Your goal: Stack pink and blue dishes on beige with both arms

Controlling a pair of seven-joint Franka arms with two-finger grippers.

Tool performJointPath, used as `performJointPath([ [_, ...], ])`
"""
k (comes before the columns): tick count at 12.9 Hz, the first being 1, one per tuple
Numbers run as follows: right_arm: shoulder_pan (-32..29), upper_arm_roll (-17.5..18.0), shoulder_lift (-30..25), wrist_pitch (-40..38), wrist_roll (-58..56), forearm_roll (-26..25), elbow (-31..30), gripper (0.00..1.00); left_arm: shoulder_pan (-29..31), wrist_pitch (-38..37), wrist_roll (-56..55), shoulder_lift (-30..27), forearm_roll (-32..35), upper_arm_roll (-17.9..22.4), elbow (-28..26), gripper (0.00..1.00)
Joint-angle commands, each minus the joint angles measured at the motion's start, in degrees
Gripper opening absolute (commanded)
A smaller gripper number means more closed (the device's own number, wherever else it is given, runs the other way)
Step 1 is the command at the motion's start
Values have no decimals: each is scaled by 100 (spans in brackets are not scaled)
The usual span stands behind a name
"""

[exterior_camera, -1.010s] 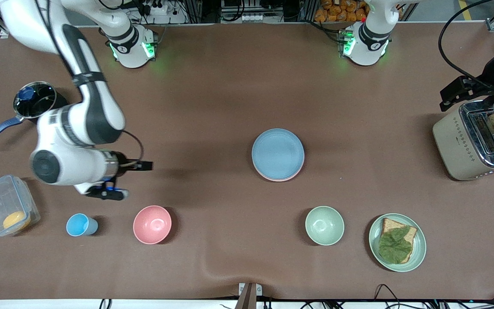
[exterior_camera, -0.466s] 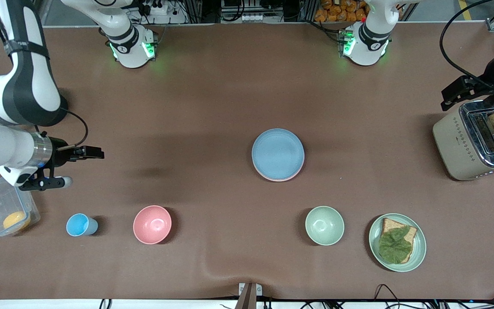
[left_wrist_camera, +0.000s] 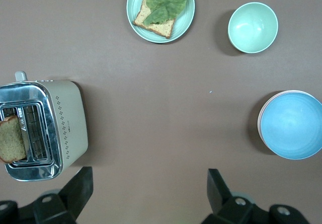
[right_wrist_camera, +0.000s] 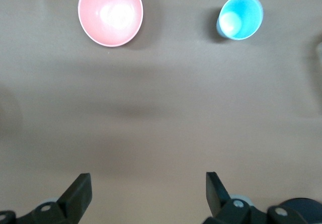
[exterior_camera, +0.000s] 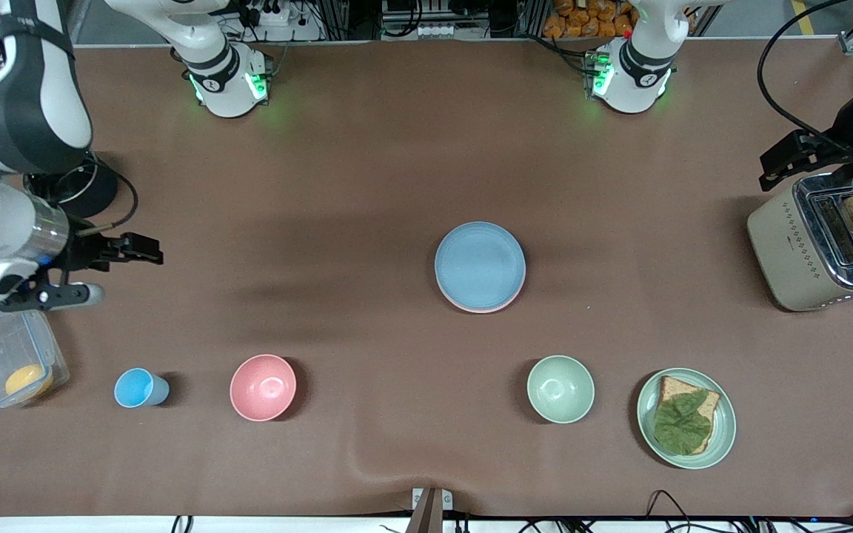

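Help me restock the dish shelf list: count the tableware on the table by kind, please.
Plates: 3 seen: blue plate stacked on pink plate, plus green plate holding bread and a leaf
Bowls: 2: pink bowl, green bowl
Cups: 1: blue cup
Total: 6. Any beige plate under the stack is hidden.

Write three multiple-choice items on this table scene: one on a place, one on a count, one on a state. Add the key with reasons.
1. Where is the blue plate?
A. on the pink plate
B. in the toaster
C. beside the blue cup

2. How many bowls stand on the table?
A. one
B. two
C. four

3. The right gripper is
A. shut on a plate
B. open, holding nothing
C. shut on the cup

Key: 1 A, a pink rim shows under the blue plate. 2 B, a pink bowl and a green bowl. 3 B, its fingers stand wide apart over bare table.
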Motion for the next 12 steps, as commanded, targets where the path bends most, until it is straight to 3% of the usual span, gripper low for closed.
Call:
performJointPath([
  [1, -11, 10, -671, -285, -148, -158, -200, 100, 33, -95, -7, -23, -124, -20, 74, 100],
  [5, -2, 10, -1279, -1007, -175, -219, -156, 100, 33, -95, 19, -23, -124, -20, 74, 100],
  [12, -46, 1, -1280, -1183, -378, -483, -50, 100, 33, -95, -7, -23, -327, -3, 74, 100],
])
